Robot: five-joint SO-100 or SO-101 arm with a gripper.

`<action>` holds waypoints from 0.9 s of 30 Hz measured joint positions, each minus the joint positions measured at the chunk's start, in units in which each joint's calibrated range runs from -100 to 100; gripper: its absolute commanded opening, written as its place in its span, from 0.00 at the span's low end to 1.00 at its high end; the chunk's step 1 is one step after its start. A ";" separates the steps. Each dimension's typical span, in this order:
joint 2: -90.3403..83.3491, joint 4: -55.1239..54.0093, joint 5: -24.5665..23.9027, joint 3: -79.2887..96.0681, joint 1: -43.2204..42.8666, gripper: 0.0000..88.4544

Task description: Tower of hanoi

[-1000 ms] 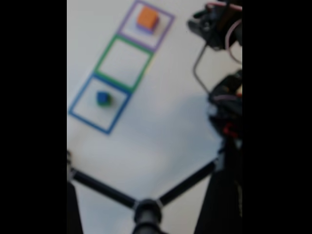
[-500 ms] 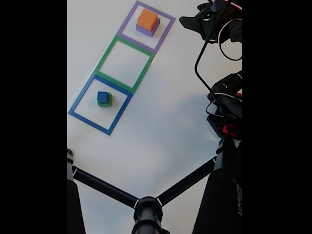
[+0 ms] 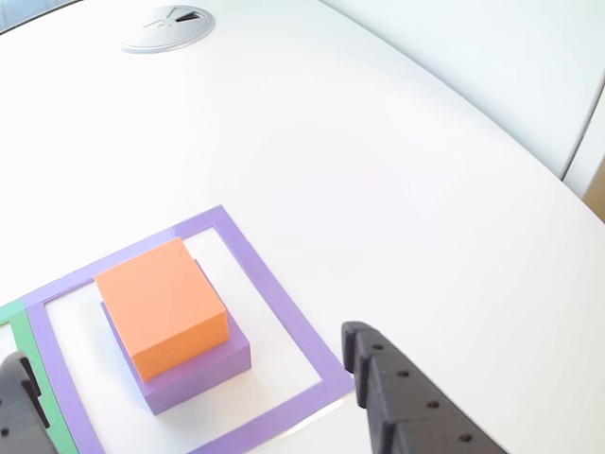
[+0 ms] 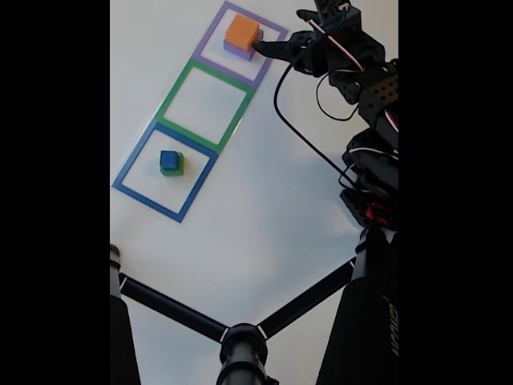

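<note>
Gripper [image 3: 189, 388] jaws spread, orange block [image 3: 163, 305] ahead of them, atop purple block [image 3: 194, 372]. Risk: fingers probably low, may pinch purple too, drag both.

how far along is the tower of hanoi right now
Midway, it seems. Done: the blue cube sits on the green block in the blue tape square. In hand: nothing yet; the open gripper approaches the orange block, stacked on the purple block in the purple tape square. Left: both larger blocks unmoved; the green tape square holds nothing.
</note>
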 measured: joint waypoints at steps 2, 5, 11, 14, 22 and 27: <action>4.56 -5.64 0.00 0.35 -0.94 0.51; 12.41 -14.67 0.18 0.35 -1.52 0.52; 26.68 -27.65 0.18 0.18 -1.76 0.52; 31.74 -32.65 0.18 -0.18 -1.76 0.52; 46.26 -43.77 0.18 -6.11 -2.69 0.51; 53.69 -48.21 0.18 -10.71 -3.86 0.51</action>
